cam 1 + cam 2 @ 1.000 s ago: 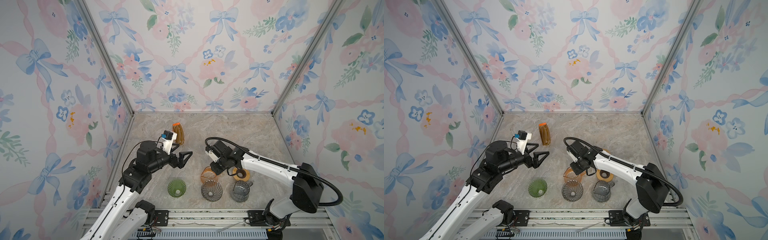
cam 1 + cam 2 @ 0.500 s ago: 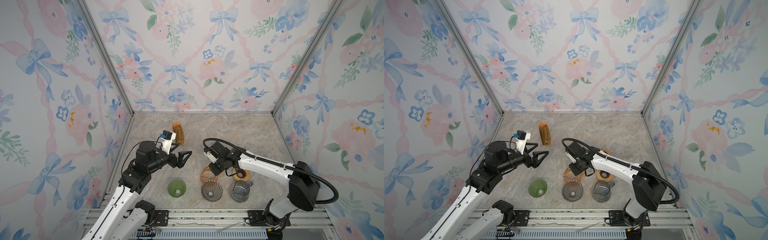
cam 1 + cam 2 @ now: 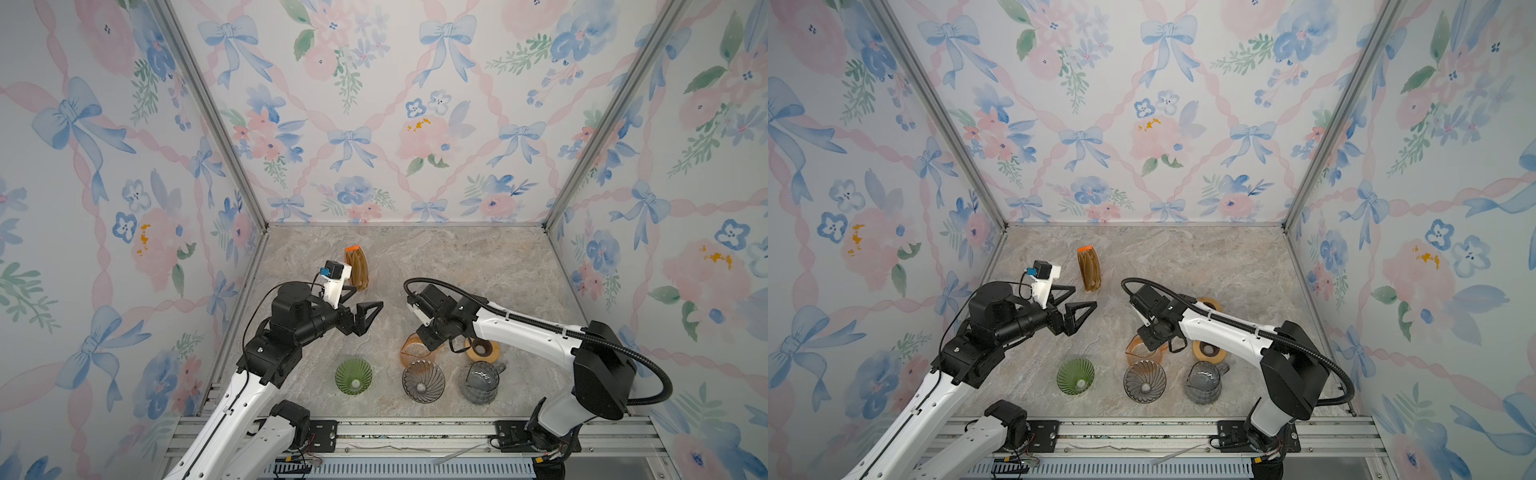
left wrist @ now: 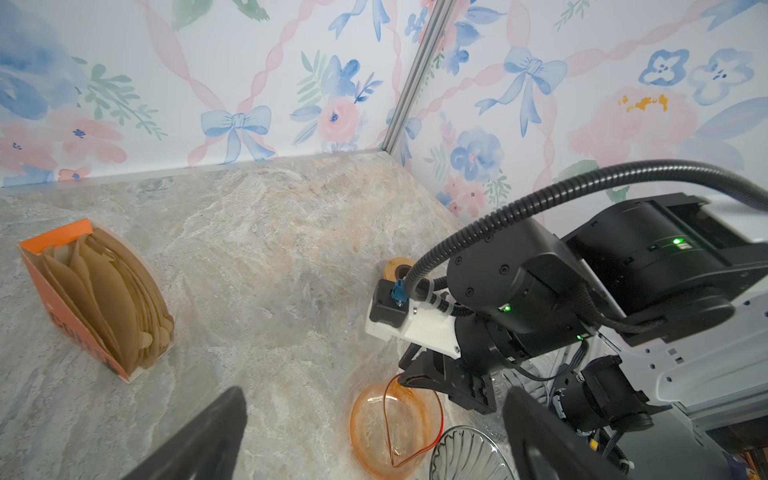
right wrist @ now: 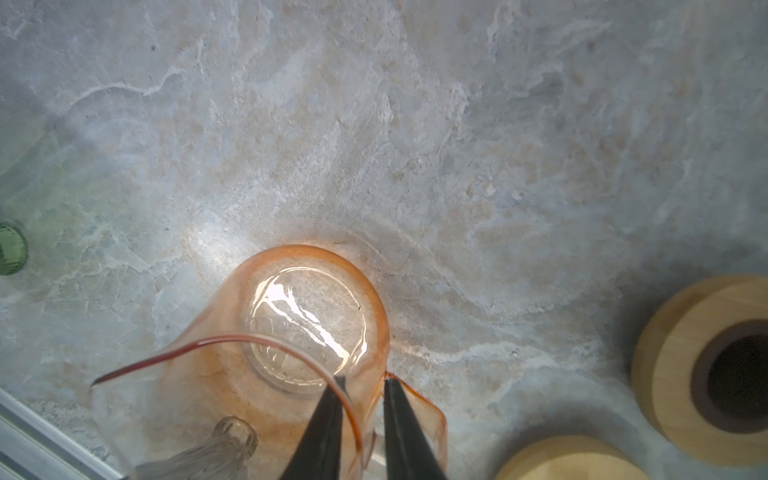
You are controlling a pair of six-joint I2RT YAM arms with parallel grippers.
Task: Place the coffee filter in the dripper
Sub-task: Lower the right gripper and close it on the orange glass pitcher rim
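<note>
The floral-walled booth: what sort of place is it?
Probably a robot test booth staged as a coffee corner: floral-wallpaper walls on three sides, a green ribbed glass dripper, and an orange box of brown paper filters.

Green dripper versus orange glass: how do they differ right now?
The green dripper is a ribbed cone; the orange glass is smooth-walled with a flat base. The right gripper straddles the orange glass's rim; the green dripper stands untouched. Both are see-through, upright and hold no filter.
</note>
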